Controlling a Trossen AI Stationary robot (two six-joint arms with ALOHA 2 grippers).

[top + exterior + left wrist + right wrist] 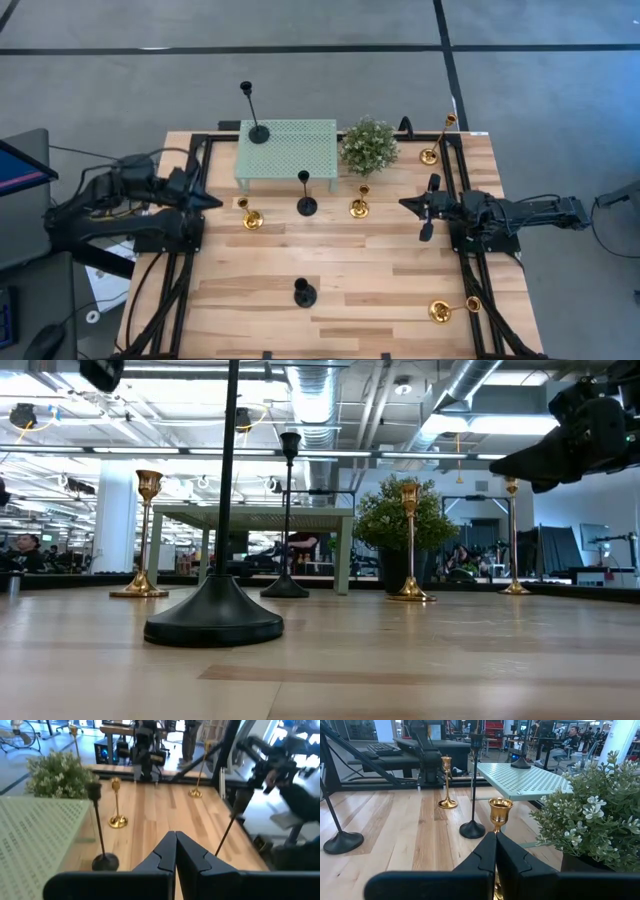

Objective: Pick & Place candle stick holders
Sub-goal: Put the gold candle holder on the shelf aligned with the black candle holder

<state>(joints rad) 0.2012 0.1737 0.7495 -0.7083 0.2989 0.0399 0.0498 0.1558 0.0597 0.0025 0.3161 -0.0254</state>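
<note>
**A:** Where do the candle stick holders stand?

**B:** Scattered. One black holder [252,112] stands on the mint-green little table [300,150], at its ten o'clock corner. A second black holder [306,195] stands on the wooden surface [350,270] just in front of that table, with a gold holder [248,214] at its nine o'clock and another gold holder [359,201] at its three o'clock. The third black holder [303,292] stands alone toward six o'clock.

**A:** And the others?

**B:** A gold one [437,140] stands at the one o'clock corner, beyond the potted plant [369,145]. The last gold one [452,309] stands upright at five o'clock.

**A:** Is either hand carrying anything?

**B:** No. The left hand [214,200] sits at nine o'clock, fingers pressed together and empty. The right hand [406,204] sits at three o'clock, equally closed and empty, pointing at the nearest gold holder. I judge that as lining up for a pick.
</note>
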